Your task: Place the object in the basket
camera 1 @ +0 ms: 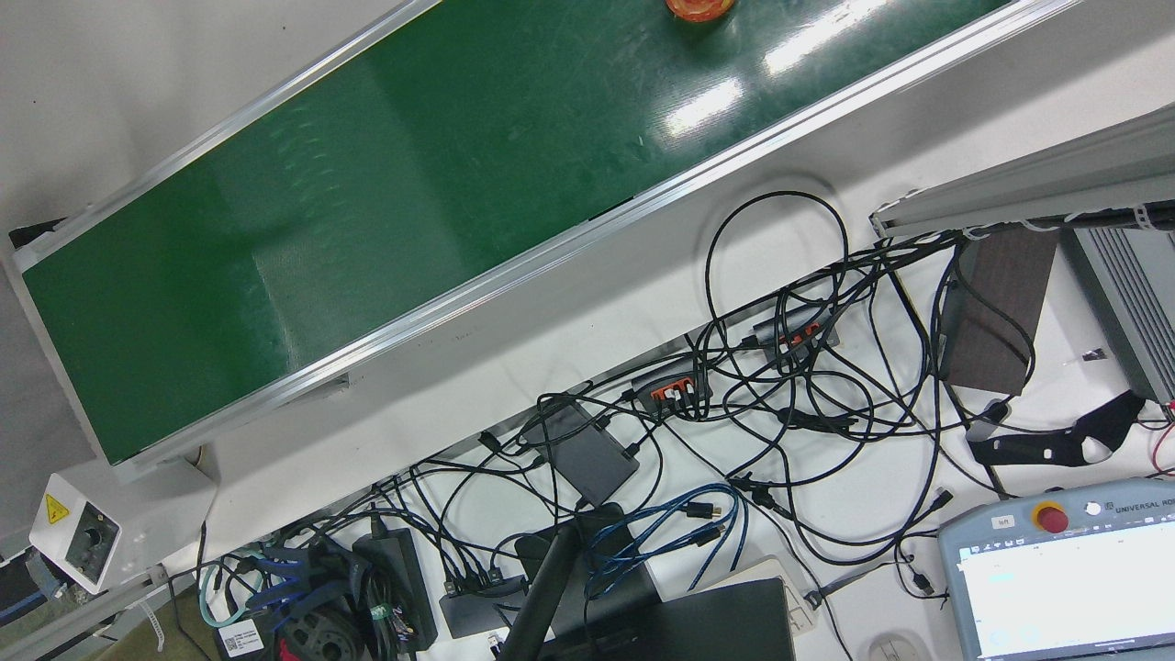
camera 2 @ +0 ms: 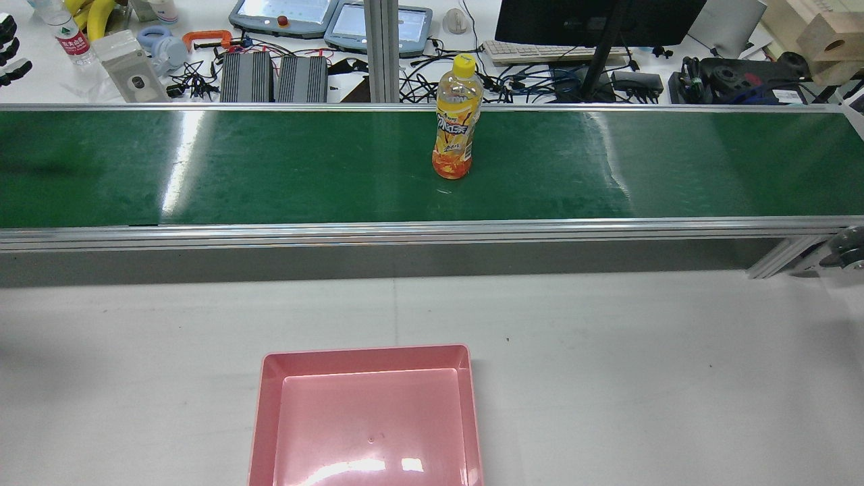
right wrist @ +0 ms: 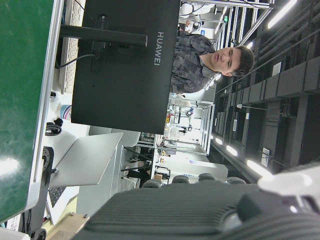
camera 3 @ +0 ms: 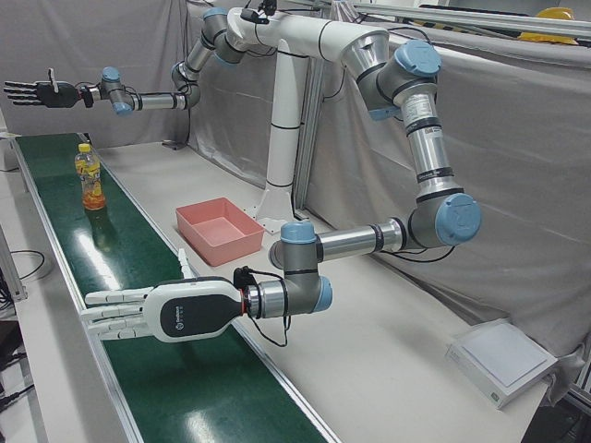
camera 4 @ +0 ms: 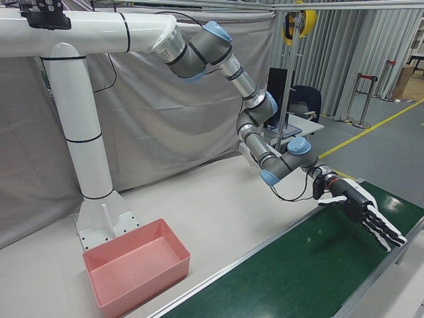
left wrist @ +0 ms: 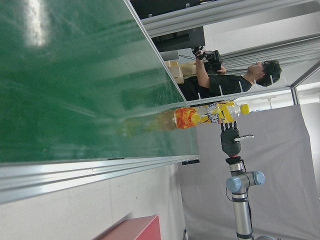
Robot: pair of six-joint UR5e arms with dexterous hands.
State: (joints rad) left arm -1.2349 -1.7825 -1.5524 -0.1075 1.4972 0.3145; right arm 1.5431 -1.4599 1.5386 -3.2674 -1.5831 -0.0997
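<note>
We are finding the bottle standing ungrasped mid-belt, far beyond the pink basket.
We are flagging a tipping risk: the bottle is tall and narrow, so a sideways brush could topple it. The left hand is hovering flat over the conveyor belt, fingers spread and empty; the right hand is reaching out likewise, released.

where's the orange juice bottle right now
In the rear view the yellow-capped orange juice bottle stands upright near the middle of the green conveyor belt, towards its far edge, beyond the pink plastic basket.
</note>
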